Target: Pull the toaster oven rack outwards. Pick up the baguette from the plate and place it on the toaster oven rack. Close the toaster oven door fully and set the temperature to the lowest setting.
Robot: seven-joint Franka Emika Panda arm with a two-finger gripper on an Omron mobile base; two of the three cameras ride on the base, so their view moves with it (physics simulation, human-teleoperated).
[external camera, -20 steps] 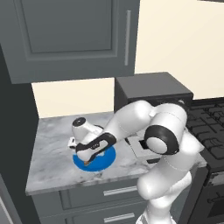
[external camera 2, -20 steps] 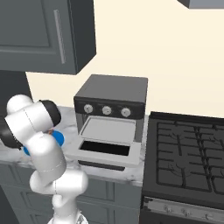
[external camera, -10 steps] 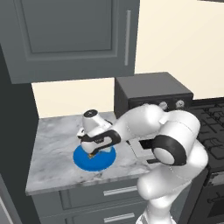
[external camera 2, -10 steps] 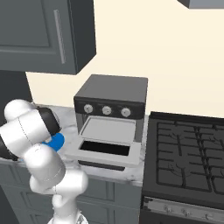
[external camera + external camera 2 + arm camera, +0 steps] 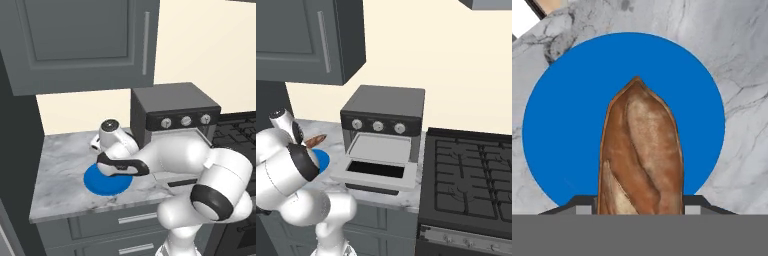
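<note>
My gripper [image 5: 640, 212] has its fingers [image 5: 579, 207] standing about half open on either side of the baguette [image 5: 641, 155], one tip pressed to each flank of the loaf, so I have hold of it. The loaf runs straight out from between my fingers, its pointed end away from me, and below it lies the blue plate [image 5: 567, 125]. From the right base view the baguette [image 5: 316, 139] shows raised off the plate [image 5: 321, 159], tilted, just beside my wrist. From the left base view my hand [image 5: 111, 141] sits over the plate [image 5: 100, 182], which rests on the marble counter [image 5: 60, 170] near its front edge.

To the right of the plate stands the oven [image 5: 383, 127], dark-grey, with three knobs [image 5: 378, 125] in a row across the black strip on its front. Its door [image 5: 376, 172] hangs open, lying flat toward the counter's front, window up. Above the door the rack [image 5: 381, 148] juts out of the oven's mouth, bare. Right of the oven is the black stove [image 5: 471, 175]. Grey cabinets [image 5: 80, 45] hang above the counter.
</note>
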